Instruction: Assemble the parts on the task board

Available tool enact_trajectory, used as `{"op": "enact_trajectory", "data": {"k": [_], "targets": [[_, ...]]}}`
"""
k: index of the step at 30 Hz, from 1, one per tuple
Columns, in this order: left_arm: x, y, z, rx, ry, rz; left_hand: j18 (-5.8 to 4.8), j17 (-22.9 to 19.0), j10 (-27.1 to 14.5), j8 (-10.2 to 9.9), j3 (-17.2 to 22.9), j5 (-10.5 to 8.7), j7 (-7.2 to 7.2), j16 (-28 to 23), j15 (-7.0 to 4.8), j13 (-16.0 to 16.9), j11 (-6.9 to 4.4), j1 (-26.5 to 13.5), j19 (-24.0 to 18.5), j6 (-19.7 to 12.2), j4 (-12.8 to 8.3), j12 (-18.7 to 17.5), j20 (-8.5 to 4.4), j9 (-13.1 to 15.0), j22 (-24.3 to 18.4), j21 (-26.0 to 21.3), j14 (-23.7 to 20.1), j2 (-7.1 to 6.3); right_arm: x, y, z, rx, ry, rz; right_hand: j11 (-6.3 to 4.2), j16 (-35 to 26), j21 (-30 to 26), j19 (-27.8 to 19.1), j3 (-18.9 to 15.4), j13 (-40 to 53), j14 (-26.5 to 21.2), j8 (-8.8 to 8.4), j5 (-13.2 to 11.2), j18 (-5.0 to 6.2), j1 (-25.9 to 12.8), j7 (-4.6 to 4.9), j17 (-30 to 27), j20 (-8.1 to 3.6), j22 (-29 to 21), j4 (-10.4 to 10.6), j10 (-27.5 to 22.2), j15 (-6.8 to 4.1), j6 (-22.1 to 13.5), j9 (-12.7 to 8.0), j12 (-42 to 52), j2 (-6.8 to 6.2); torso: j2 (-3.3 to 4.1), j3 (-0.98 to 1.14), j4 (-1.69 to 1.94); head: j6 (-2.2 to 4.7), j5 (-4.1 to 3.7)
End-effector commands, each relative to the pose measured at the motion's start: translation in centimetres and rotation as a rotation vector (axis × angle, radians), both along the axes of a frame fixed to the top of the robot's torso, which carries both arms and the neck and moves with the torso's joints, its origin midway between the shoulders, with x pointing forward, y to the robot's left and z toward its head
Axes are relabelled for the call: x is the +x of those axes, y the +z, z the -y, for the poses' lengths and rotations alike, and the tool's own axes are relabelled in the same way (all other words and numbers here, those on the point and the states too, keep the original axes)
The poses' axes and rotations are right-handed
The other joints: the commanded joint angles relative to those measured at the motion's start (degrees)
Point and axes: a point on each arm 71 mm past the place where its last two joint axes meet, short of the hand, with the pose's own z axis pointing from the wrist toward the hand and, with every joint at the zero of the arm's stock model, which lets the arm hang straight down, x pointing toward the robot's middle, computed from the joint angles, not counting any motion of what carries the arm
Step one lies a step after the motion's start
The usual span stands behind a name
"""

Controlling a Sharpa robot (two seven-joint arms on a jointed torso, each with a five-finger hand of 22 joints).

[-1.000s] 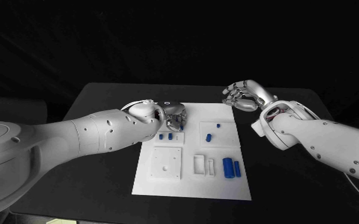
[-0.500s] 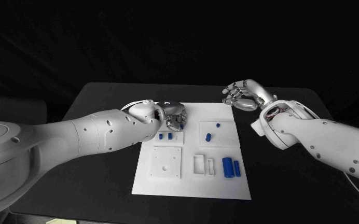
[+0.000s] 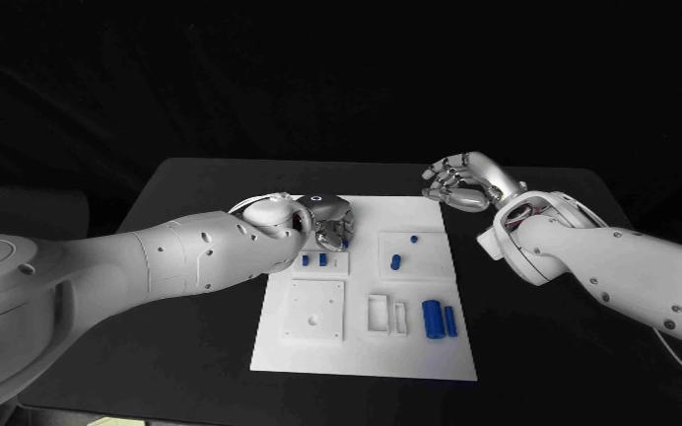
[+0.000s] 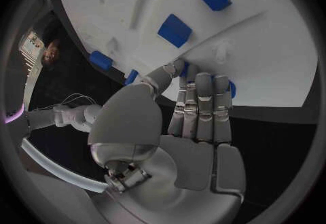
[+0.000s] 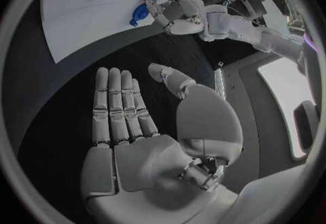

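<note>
The left hand (image 3: 324, 221) sits low over the board's (image 3: 363, 347) far left corner, fingertips (image 4: 204, 80) closing on a small blue part (image 4: 231, 89). More parts (image 3: 438, 319) lie near the board's right edge. The right hand (image 3: 462, 179) hovers empty, fingers apart, above the counter (image 3: 199, 199) beyond the board's far right corner.

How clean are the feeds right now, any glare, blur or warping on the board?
Head view: the task board is evenly lit and sharp against a dark room, with no glare. Left wrist view: fisheye bends the board edges, and the left hand blocks part of it. Right wrist view: a bright window glares at the rim behind the right hand.
</note>
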Motion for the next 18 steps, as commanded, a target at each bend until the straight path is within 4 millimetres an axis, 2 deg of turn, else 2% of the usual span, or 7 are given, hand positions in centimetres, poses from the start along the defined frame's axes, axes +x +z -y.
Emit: {"op": "enact_trajectory", "data": {"k": [1, 18], "targets": [[-0.5, -0.8, -0.3, -0.011, 0.01, -0.015, 1.11, -0.09, 0.65, 0.28, 0.09, 0.2, -0.17, 0.32, 0.0, -0.01, -0.13, -0.08, 0.59, 0.64, 0.11, 0.34, -1.88, 0.11, 1.05, 0.4, 0.63, 0.46, -0.1, 0.1, -0.1, -0.005, 0.017, 0.008, -0.03, 0.24, -0.38, -0.44, -0.09, -0.07, -0.54, 0.21, 0.26, 0.9, -0.17, 0.1, -0.09, -0.03, 0.08, 0.11, -0.33, -0.04, 0.08, -0.06, 0.38, 0.19, -0.02, 0.0, -0.05, 0.17, 0.04], [-0.6, 0.7, -1.6, -0.222, 0.069, 0.019, 1.2, -0.12, 1.31, 0.36, 0.13, 0.69, -0.33, 0.81, -0.32, -0.07, -0.41, -0.37, 1.44, 1.12, 0.13, 0.1, -2.26, 0.0, 1.15, 1.02, 1.3, 0.37, 0.0, 0.0, 0.0, -0.007, 0.012, 0.008, -0.03, 0.29, -0.4, -0.43, -0.09, -0.14, -0.54, 0.25, 0.28, 0.9, -0.16, 0.09, -0.13, -0.03, 0.11, 0.1, -0.33, -0.04, 0.1, -0.1, 0.43, 0.22, 0.0, -0.04, 0.09, 0.54, 0.06]]}}
